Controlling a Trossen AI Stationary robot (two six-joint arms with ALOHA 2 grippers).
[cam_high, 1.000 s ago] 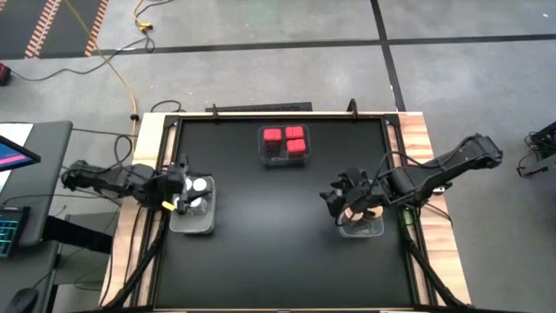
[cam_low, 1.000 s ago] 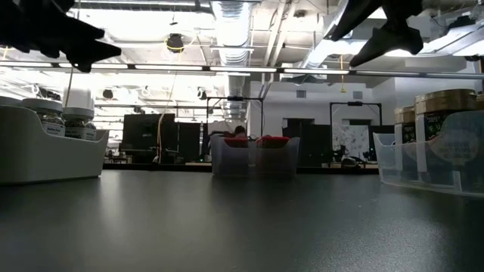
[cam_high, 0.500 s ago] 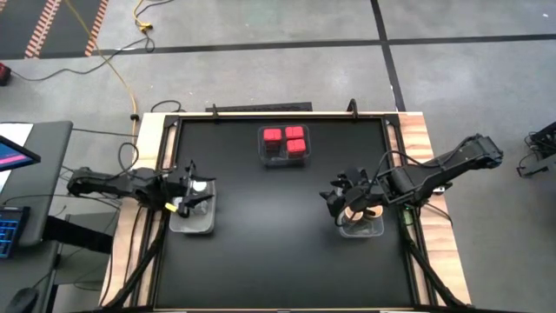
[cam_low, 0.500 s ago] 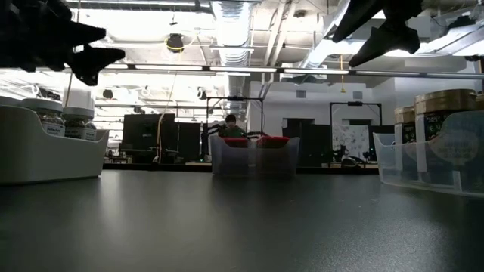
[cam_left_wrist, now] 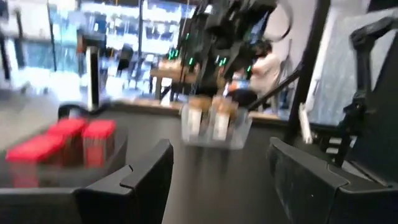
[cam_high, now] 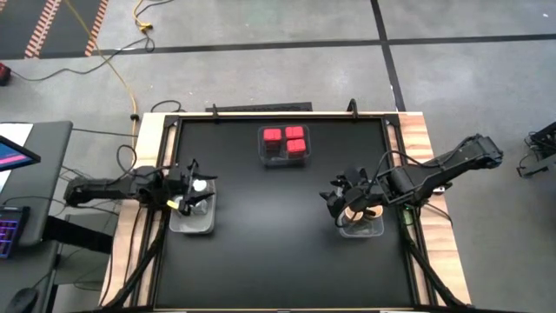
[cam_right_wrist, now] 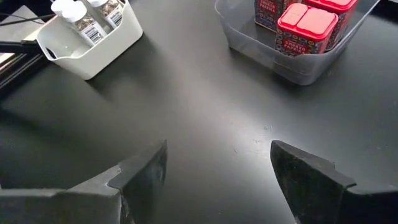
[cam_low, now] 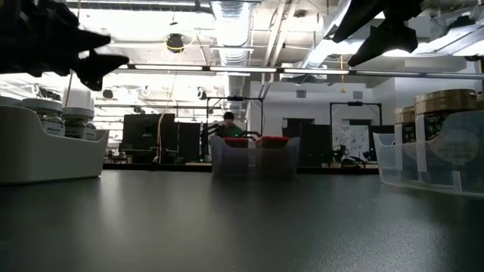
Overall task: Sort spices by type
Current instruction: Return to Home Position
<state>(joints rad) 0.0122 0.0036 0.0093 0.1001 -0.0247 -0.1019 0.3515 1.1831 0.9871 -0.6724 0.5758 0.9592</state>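
This is a robotics lab in a large open industrial hall. Bare ducts (cam_low: 227, 23) and long strip lights (cam_low: 189, 69) run overhead. The floor (cam_high: 261, 78) is grey concrete marked with black lines (cam_high: 383, 43) and striped tape (cam_high: 43, 30), and a yellow cable (cam_high: 111, 59) trails across it. A left arm (cam_high: 113, 185) and a right arm (cam_high: 439, 169) reach in over the tabletop (cam_high: 278, 226). A screen (cam_high: 13, 149) and keyboard (cam_high: 7, 233) sit off its left edge. Beyond the far edge are dark monitors (cam_low: 144, 134), metal frames (cam_low: 352, 113) and a person (cam_low: 229, 121).
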